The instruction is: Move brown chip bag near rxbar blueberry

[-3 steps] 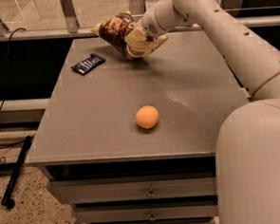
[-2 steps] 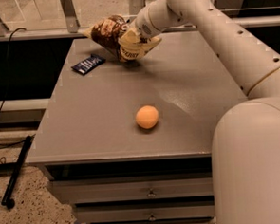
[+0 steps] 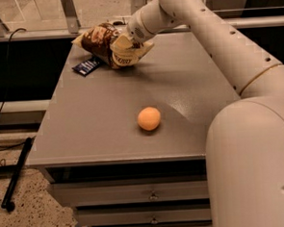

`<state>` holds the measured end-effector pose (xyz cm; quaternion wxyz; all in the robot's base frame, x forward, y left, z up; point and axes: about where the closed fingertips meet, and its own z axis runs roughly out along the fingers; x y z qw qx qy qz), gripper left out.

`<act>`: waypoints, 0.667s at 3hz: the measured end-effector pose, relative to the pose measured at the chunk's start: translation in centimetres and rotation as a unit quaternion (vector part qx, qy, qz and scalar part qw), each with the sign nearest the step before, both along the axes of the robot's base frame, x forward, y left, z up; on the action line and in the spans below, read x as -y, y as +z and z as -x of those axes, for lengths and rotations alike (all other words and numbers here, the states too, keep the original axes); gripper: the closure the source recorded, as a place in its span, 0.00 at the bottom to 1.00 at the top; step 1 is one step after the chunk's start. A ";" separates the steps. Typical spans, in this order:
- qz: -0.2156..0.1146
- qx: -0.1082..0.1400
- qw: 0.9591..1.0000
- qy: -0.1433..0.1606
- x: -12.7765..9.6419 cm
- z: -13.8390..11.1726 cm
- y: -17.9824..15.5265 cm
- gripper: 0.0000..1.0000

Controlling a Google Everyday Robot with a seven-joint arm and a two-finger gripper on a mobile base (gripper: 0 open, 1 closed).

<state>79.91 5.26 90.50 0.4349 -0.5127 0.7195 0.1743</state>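
The gripper is seen at the far left part of the table, at the end of the arm that reaches in from the right. It is starting to open on the chip bag. The bag's cream right end is bunched up at the gripper, and the fingers are largely covered by the crumpled foil, so only a loosening hold can be made out. From the gripper, the brown body of the bag extends up and to the left and is tilted, with its far tan end pointing at the table's back left corner. The bag's lower edge is held close to the tabletop; whether it touches cannot be told.

The blue bar lies flat near the left edge of the table, just beside and below the bag's left half. Its upper right end is very close to the underside of the bag, and contact cannot be confirmed. An orange ball rests near the middle of the table, well apart from both. Drawers are visible under the tabletop.

Compared with the frame 0.7 s ago, the gripper and bag are found further left and slightly lower, so the gap to the blue bar is narrowed. The bar and the ball are found in the same places.
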 end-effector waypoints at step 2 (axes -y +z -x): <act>-0.005 -0.030 0.999 0.009 -1.7 0.5 -1.7 0.38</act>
